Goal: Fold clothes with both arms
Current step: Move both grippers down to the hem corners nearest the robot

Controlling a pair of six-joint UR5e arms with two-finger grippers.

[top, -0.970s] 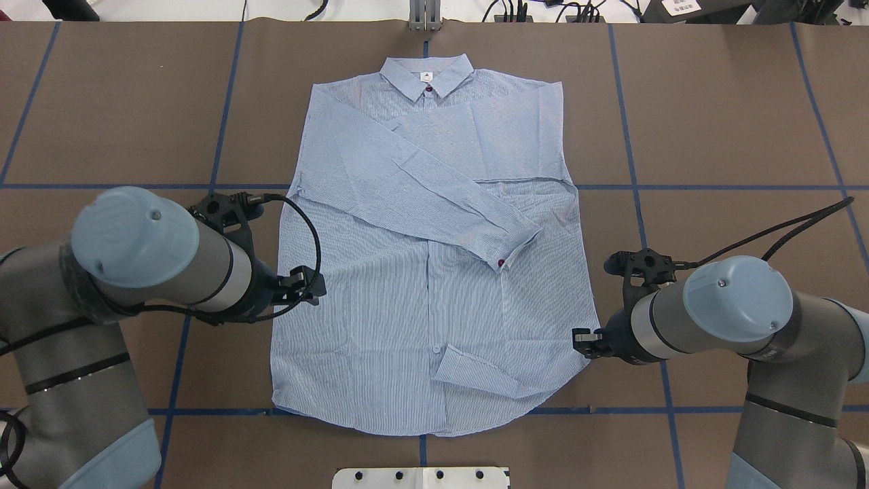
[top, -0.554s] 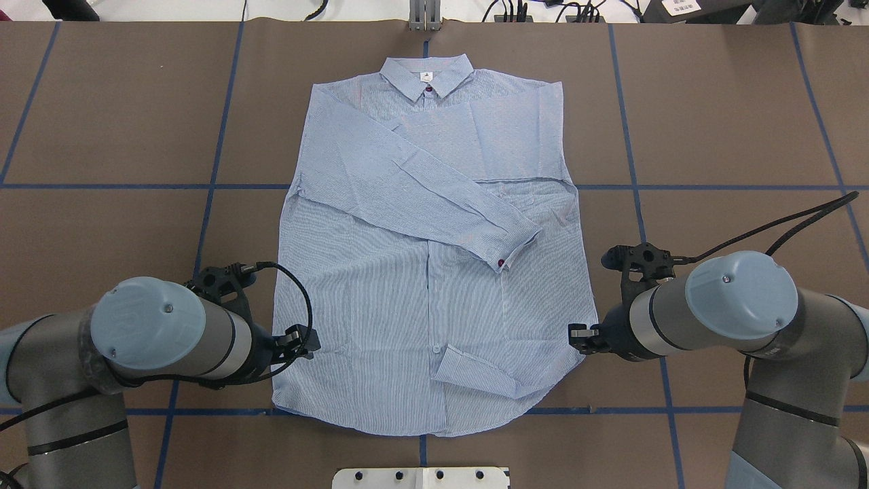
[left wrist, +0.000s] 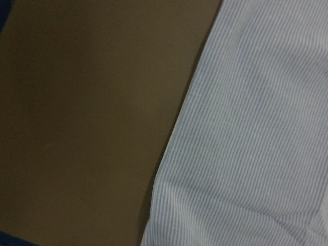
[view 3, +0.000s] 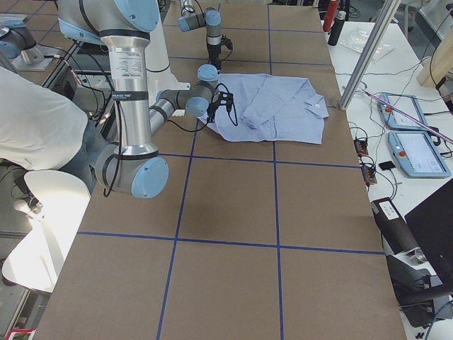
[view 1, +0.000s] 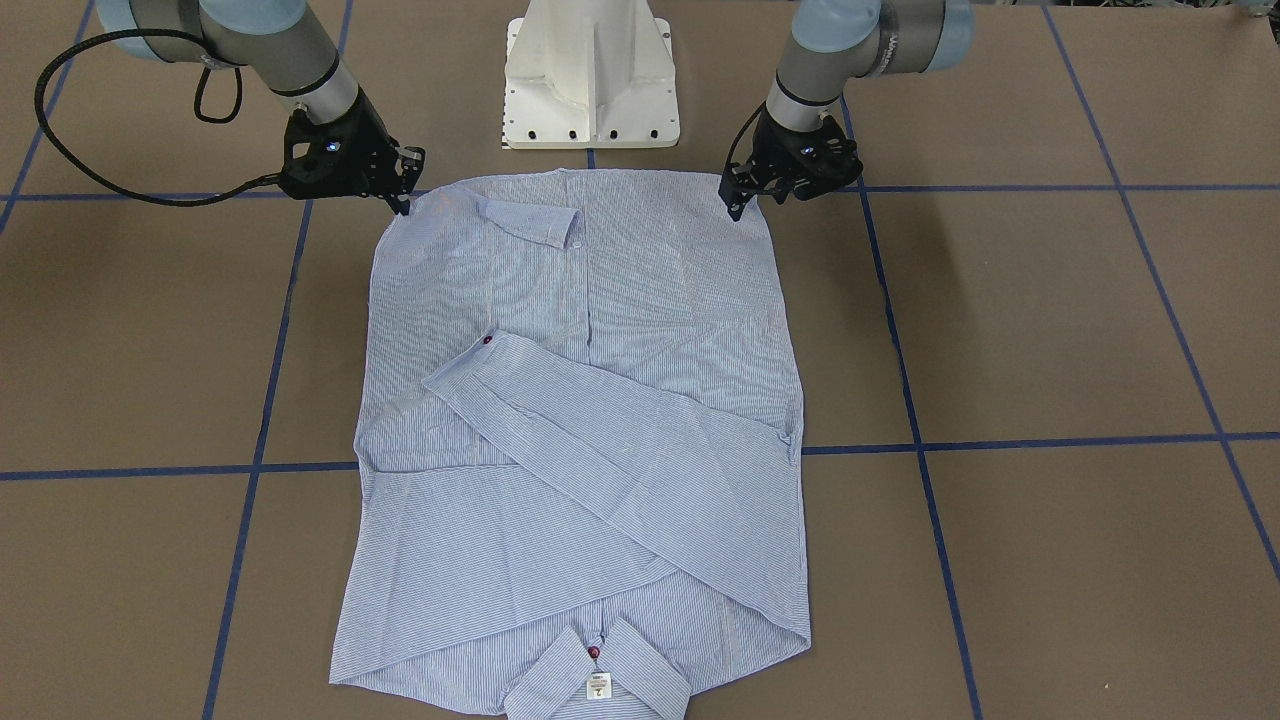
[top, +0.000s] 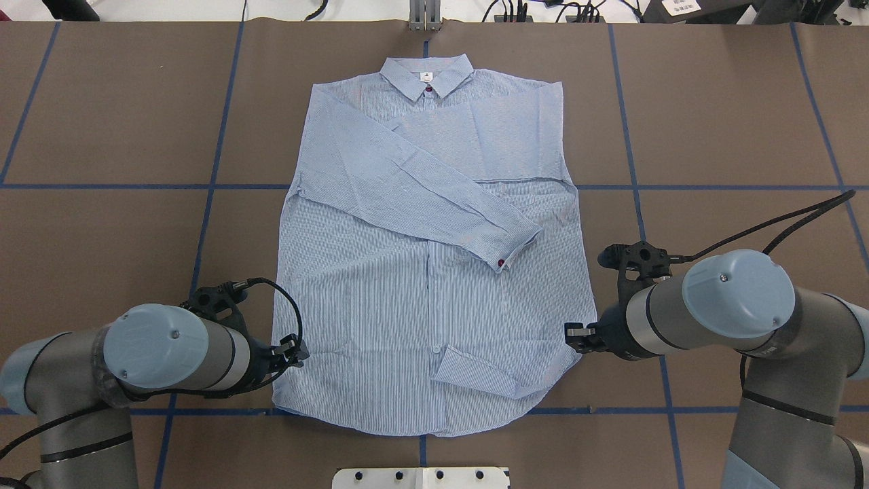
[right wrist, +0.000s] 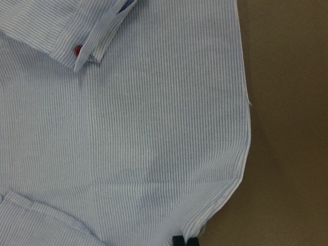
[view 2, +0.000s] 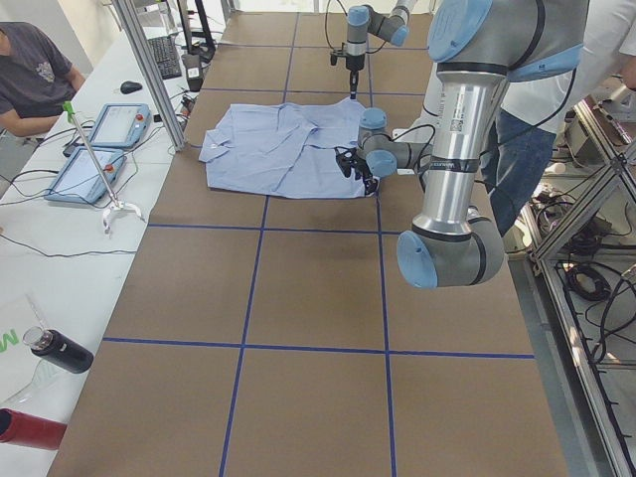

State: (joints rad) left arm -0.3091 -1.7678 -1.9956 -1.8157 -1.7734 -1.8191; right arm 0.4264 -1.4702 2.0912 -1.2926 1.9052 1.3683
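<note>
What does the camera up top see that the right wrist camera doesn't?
Only the overhead view shows the whole shirt, its collar and the left pincer at the shirt's side edge. Only the right wrist view shows each thin stripe and the hem stitching up close. Both show the brown table, the right pincer and the cuff with its red button.

Brown table [top: 102,102], blue tape grid [top: 108,185]; white pedestal [view 1: 590,70]; black bottle [view 2: 62,352], 2 tablets [view 2: 120,123] on side bench [view 2: 60,268].

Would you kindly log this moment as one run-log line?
shirt: flat, sleeves folded in | left arm: jaws at side edge near hem | right arm: likewise
</note>
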